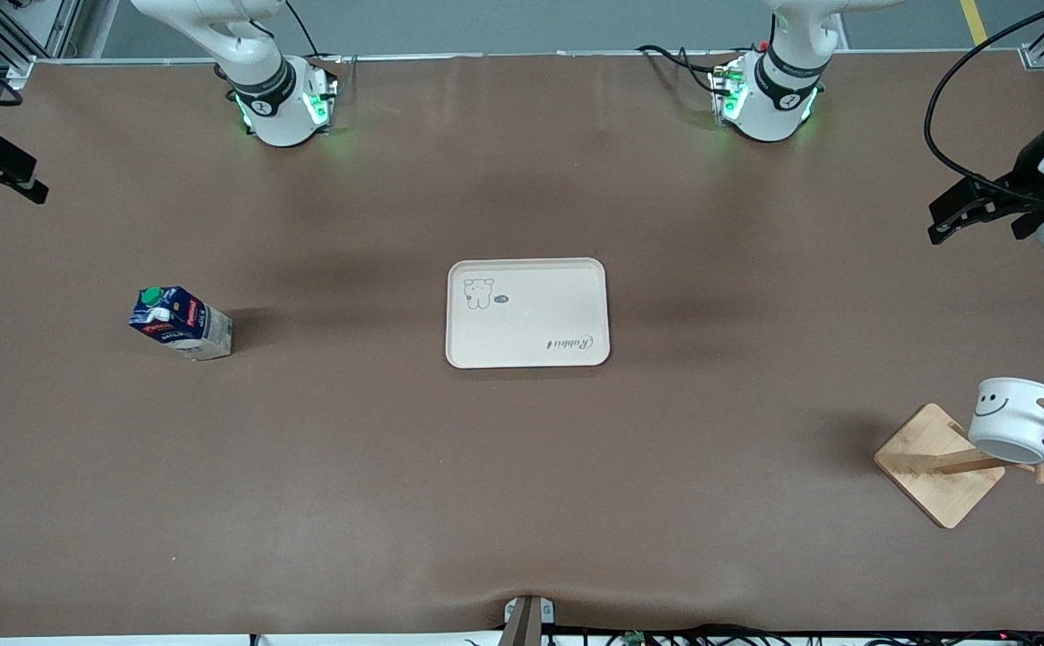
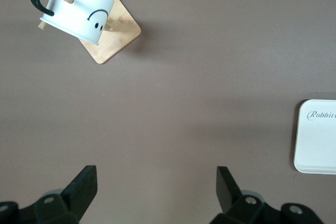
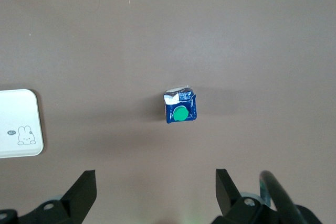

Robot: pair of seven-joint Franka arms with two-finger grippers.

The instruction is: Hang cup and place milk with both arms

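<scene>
The white cup (image 1: 1013,420) with the smiley face hangs by its black handle on a peg of a wooden rack (image 1: 937,464) at the left arm's end of the table. It also shows in the left wrist view (image 2: 79,9). The dark-blue milk (image 1: 181,322) with a green cap stands on the table at the right arm's end, and shows from above in the right wrist view (image 3: 180,108). My left gripper (image 1: 939,229) is open and empty, up over bare table (image 2: 157,182). My right gripper (image 1: 24,184) is open and empty above the table (image 3: 156,184).
A cream tray (image 1: 527,312) with a rabbit print lies in the middle of the table, with nothing on it. Its edge shows in the left wrist view (image 2: 317,137) and the right wrist view (image 3: 18,124). Brown table cover lies all round.
</scene>
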